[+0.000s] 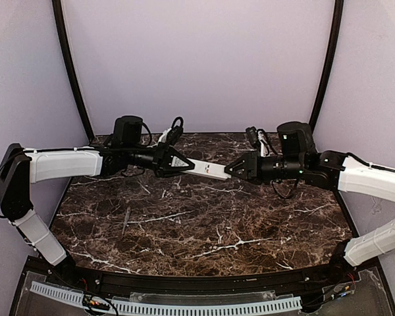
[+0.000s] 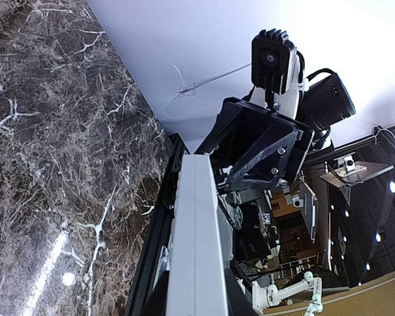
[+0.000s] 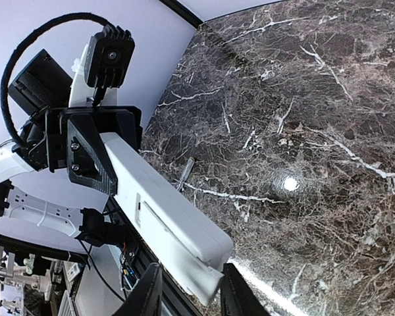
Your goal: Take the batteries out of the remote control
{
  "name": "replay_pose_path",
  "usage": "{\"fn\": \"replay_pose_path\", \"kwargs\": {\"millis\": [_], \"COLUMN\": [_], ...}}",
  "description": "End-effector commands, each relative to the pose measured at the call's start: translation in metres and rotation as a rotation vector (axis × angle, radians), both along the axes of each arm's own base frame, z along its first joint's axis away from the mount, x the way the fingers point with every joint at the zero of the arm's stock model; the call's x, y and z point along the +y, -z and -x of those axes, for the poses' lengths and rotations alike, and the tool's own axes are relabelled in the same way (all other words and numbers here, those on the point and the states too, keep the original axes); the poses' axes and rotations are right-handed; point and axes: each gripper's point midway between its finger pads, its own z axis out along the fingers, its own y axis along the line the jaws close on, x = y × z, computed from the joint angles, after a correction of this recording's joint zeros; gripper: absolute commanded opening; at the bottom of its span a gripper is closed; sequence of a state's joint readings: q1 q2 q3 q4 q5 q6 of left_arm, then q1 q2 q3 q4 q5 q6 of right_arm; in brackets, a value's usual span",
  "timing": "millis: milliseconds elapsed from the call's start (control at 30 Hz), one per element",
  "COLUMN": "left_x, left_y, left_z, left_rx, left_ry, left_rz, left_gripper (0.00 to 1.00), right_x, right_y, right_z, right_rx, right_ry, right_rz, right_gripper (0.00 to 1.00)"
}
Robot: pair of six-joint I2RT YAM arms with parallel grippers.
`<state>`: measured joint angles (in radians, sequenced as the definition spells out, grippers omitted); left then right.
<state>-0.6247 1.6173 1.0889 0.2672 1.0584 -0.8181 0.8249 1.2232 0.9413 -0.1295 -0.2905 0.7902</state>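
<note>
The remote control (image 1: 206, 169) hangs above the table (image 1: 263, 224), clamped at one end by the left gripper (image 1: 186, 164), with the right gripper (image 1: 229, 171) closing on the other; this chain bars the back middle; below and in front the marble lies open, save a thin grey stick (image 1: 125, 222) at left; the back wall (image 1: 197, 66) stands close behind.

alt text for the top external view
A white remote control is held above a dark marble table, one end in the left gripper, the other at the right gripper. A thin grey stick lies on the table.
</note>
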Motion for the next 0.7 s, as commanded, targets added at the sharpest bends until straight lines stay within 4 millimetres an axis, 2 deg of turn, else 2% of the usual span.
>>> {"fn": "replay_pose_path", "kwargs": {"millis": [0,400,667], "left_x": [0.004,0.004,0.0041], "left_y": [-0.0118,-0.0114,-0.0111], "left_z": [0.0061,0.006,0.006], "left_rx": [-0.039,-0.04,-0.04], "left_ry": [0.014,0.013,0.013], "left_rz": [0.024,0.022,0.021], "left_gripper": [0.0,0.0,0.0], "right_x": [-0.001,-0.002,-0.0031], "right_y": [0.0053,0.0042,0.0004], "right_z": [-0.0014,-0.0007,0.0008], "right_rx": [-0.002,-0.001,-0.008], "right_ry": [0.006,0.007,0.007], "right_rz": [0.014,0.01,0.001], "right_gripper": [0.24,0.0,0.0]}}
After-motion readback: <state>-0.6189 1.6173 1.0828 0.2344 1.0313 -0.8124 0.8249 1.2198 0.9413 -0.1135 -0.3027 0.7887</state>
